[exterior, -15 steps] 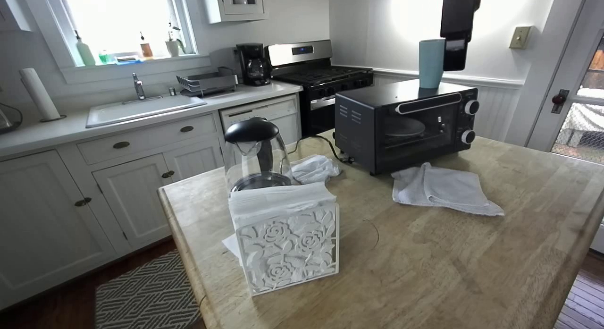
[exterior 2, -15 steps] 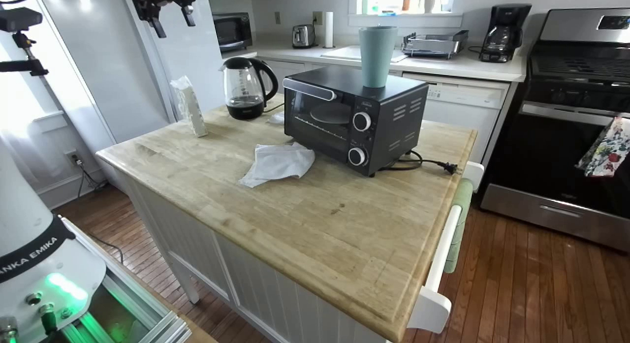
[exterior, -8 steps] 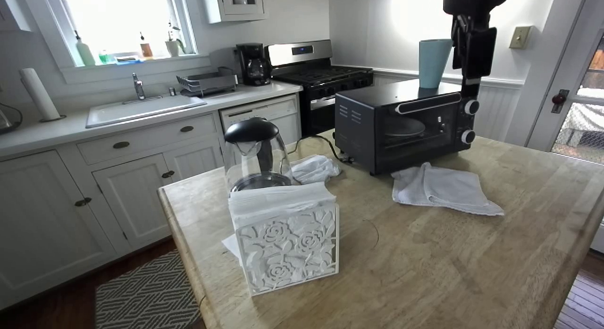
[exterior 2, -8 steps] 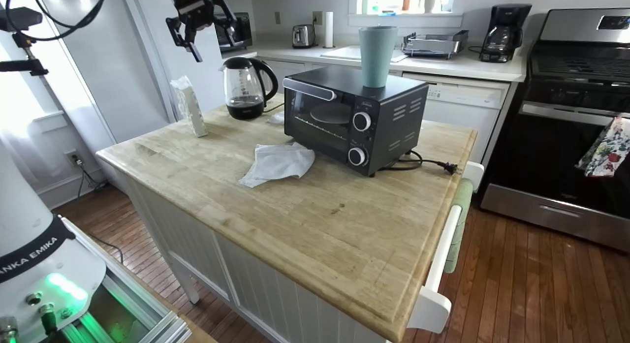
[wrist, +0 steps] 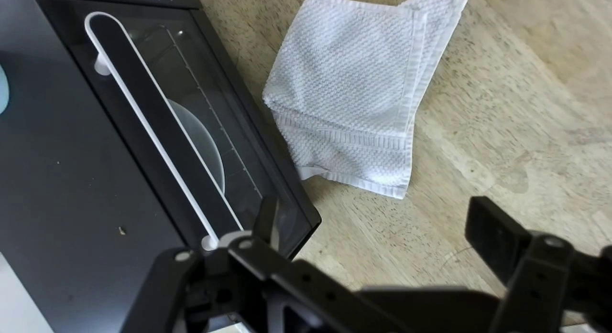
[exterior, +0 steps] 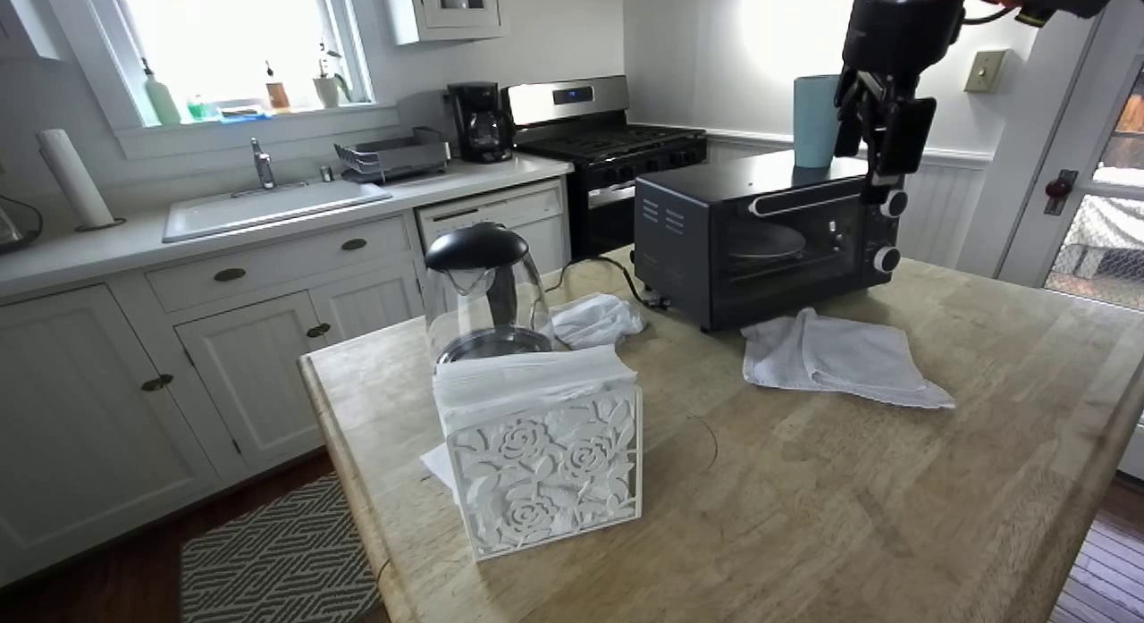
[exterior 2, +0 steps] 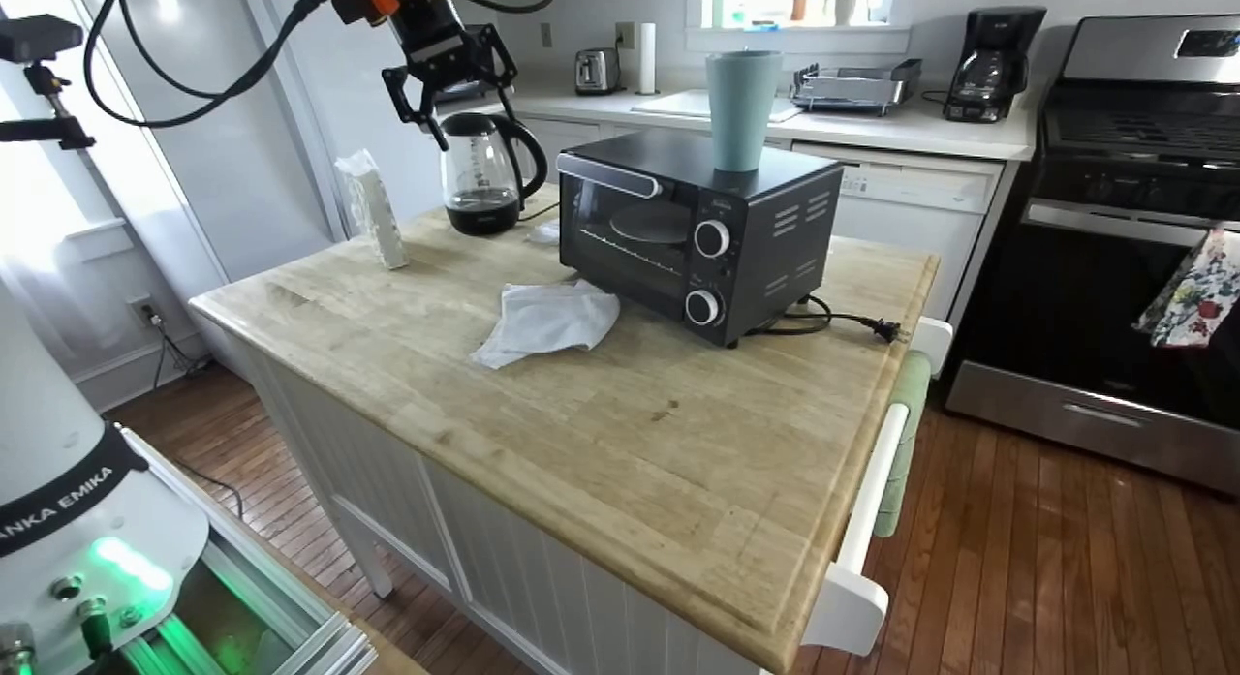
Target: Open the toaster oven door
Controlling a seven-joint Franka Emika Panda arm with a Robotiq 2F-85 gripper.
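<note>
The black toaster oven (exterior: 679,239) stands on the wooden table, and it also shows in an exterior view (exterior 2: 780,239). Its dark glass door (exterior 2: 625,234) is closed and upright, with a plate visible inside. The bar handle (exterior 2: 610,176) runs along the door's top edge; in the wrist view the silver-rimmed handle (wrist: 158,127) lies at left. My gripper (exterior 2: 473,128) is open and empty, pointing down above the table, apart from the oven. In the wrist view, the gripper (wrist: 375,218) has its left finger overlapping the door's lower corner, near the handle's end.
A teal cup (exterior 2: 741,113) stands on the oven. A white cloth (wrist: 344,84) lies in front of the door. A glass kettle (exterior 2: 481,186) and a white napkin holder (exterior: 545,462) stand on the table. A power cord (exterior 2: 823,319) lies behind the oven.
My gripper has come down and moved towards the oven, and more of the arm is now in view. The oven, its door and the other objects have not moved.
</note>
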